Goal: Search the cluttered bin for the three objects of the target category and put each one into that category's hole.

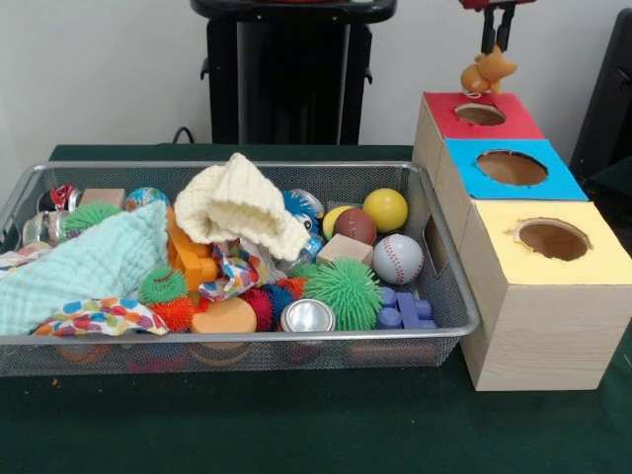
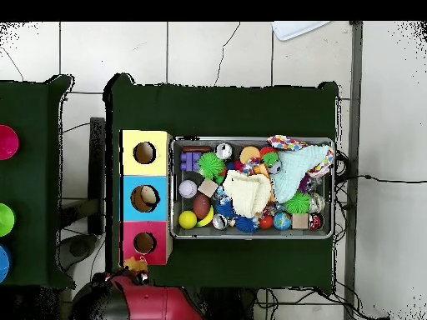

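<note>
Plush hangs gripped by hand, above red hole; hand cropped at top edge; bin cloths hide contents.

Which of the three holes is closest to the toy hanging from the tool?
The red hole, at the far end; the plush animal hangs just above its far edge.

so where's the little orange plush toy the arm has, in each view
Front view: the orange plush hangs at top right, held in the gripper, just above the red-surround hole.
Overhead view: it sits at lower left, just below the same red-surround hole.
Shared landmark: the red-surround hole.
</note>
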`<state>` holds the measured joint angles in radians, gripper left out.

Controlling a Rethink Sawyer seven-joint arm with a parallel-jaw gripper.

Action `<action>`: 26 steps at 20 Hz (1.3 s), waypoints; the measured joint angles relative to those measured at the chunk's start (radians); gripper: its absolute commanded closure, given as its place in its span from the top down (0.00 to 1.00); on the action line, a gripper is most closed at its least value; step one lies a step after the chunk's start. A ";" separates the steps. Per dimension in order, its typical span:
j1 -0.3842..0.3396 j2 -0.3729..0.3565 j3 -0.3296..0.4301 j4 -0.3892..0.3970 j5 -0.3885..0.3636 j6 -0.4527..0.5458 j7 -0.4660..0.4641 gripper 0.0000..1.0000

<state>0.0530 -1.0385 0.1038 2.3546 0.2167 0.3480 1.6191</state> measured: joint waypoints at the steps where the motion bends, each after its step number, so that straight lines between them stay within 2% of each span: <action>1: 0.000 0.002 0.000 -0.002 0.000 0.000 0.000 0.00; 26: 0.007 0.007 -0.006 -0.105 0.000 0.000 0.000 0.00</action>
<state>0.0601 -1.0320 0.0974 2.2492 0.2164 0.3483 1.6191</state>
